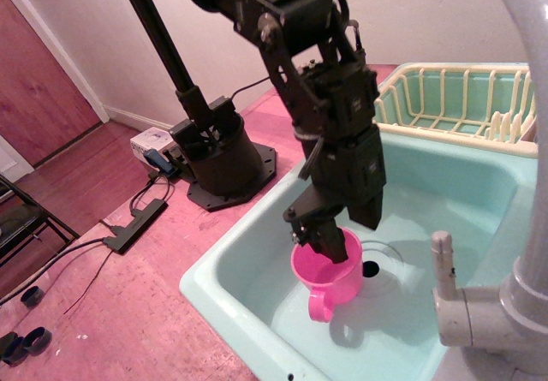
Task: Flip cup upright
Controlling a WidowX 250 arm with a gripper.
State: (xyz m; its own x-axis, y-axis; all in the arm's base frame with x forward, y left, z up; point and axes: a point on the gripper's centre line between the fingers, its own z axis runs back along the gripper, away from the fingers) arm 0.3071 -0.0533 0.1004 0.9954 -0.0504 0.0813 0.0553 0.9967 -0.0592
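A single fixed camera looks down at an angle from above the counter's near right corner, beside the grey faucet [514, 295] that crowds the right edge. It faces across the mint sink [248, 300] toward the far left, taking in the arm's base [224, 160], the wall and the floor. The sink sits close, filling the lower right.

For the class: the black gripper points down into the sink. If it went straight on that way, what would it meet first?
The gripper is shut on the rim of the cup, one finger inside it. Going straight down, that finger would probably meet the cup's inner bottom first, then the sink floor beneath; depth is hard to judge.
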